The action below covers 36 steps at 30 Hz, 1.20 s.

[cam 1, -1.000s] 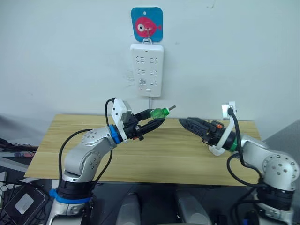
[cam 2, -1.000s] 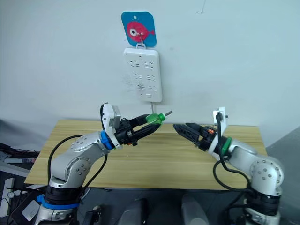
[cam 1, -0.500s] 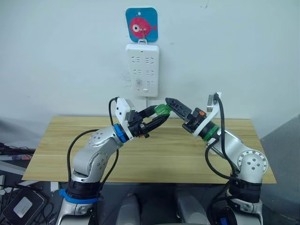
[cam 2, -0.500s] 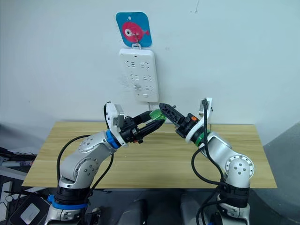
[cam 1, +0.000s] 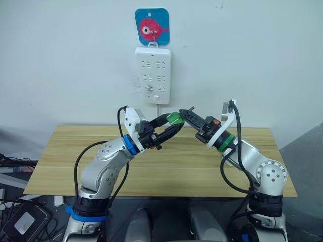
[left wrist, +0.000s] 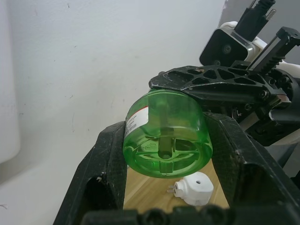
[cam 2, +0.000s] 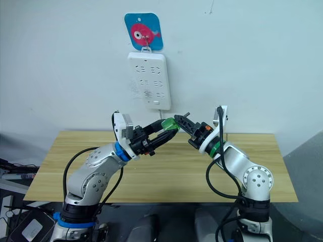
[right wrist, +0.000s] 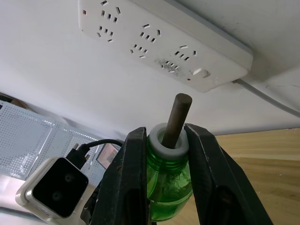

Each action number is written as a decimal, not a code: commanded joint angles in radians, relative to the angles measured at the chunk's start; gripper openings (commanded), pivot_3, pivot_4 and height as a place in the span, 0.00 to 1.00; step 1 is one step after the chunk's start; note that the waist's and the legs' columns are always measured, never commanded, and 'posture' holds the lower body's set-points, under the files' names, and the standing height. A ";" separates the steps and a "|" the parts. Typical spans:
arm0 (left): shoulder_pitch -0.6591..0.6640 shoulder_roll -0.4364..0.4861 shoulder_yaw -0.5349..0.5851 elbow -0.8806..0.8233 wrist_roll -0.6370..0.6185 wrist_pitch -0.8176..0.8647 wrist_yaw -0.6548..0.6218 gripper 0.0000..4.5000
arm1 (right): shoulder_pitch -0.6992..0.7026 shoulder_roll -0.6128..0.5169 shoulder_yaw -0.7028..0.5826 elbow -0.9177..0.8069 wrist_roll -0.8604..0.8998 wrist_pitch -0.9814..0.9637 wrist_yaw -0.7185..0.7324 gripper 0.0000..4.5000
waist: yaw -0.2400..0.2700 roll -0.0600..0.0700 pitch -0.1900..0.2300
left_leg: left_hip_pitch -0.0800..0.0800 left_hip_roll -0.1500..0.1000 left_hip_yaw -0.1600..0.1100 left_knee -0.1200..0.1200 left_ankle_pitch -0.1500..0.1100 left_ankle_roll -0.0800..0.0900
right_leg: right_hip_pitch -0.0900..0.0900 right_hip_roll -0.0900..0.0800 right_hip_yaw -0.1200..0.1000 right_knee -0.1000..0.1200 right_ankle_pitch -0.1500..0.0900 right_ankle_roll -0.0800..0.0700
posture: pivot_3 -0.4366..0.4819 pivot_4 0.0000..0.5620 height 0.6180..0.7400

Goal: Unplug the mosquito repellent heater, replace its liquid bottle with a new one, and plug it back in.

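Observation:
A translucent green liquid bottle [cam 1: 175, 119] hangs in the air above the table, its dark wick [right wrist: 180, 112] bare above a white collar. I cannot tell whether it is the old bottle or the new one. My left gripper [cam 1: 170, 124] is shut on the bottle's body [left wrist: 164, 140], one finger on each side. From the right, my right gripper [right wrist: 166, 136] is shut on the bottle's neck just under the collar. The white mosquito repellent heater [left wrist: 193, 190] lies unplugged on the wooden table, prongs showing, below the bottle.
A long white power strip [cam 1: 153, 74] hangs on the wall above the grippers, under a blue fish plaque [cam 1: 152, 26], with its cable running down behind the table [cam 1: 166, 169]. Both arms cross over the table's back half.
My right arm swung left to the bottle, and its fingers closed on the neck. The left gripper kept holding the bottle's body.

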 commanded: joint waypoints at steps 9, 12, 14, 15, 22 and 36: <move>0.108 0.213 -0.006 0.006 0.152 -0.046 -0.073 1.00 | 0.010 -0.212 0.064 -0.042 -0.262 -0.110 0.208 0.18 | 0.000 0.000 0.000 | 0.001 0.000 0.000 -0.001 0.000 0.000 | 0.000 0.000 0.001 -0.001 0.000 0.000 | 0.35 0.32 0.87; 0.161 0.273 0.006 -0.028 0.155 -0.036 -0.092 1.00 | 0.026 -0.322 0.201 0.010 -0.604 -0.301 0.368 0.18 | 0.002 0.000 0.000 | 0.001 0.000 0.000 -0.002 0.000 0.000 | -0.001 0.000 0.000 -0.001 -0.002 0.003 | 0.36 0.33 0.87; 0.188 0.288 0.020 -0.067 0.133 -0.016 -0.092 1.00 | 0.029 -0.369 0.314 0.101 -0.836 -0.478 0.466 0.18 | 0.004 0.000 0.000 | 0.001 0.000 0.001 -0.003 0.000 0.000 | -0.001 0.000 0.000 -0.002 -0.003 0.004 | 0.38 0.34 0.87; 0.200 0.292 0.021 -0.088 0.122 -0.007 -0.095 1.00 | 0.030 -0.378 0.370 0.169 -0.950 -0.584 0.498 0.18 | 0.005 0.000 0.000 | 0.001 0.001 0.001 -0.003 0.000 0.000 | -0.001 0.000 0.000 -0.002 -0.003 0.004 | 0.39 0.34 0.87; 0.251 0.316 0.027 -0.192 0.105 0.019 -0.097 1.00 | -0.057 -0.257 0.442 0.766 -1.381 -1.139 0.429 0.18 | 0.014 -0.001 0.002 | 0.004 0.001 0.003 -0.004 0.000 0.000 | 0.000 0.000 0.002 -0.002 -0.002 0.003 | 0.45 0.38 0.87; 0.325 0.311 0.055 -0.270 0.127 0.003 -0.038 1.00 | -0.176 -0.127 0.310 1.282 -1.426 -1.357 0.490 0.26 | 0.050 -0.002 0.007 | 0.006 0.000 0.004 -0.005 0.000 0.000 | 0.002 -0.002 0.003 -0.001 0.000 -0.001 | 0.52 0.39 0.87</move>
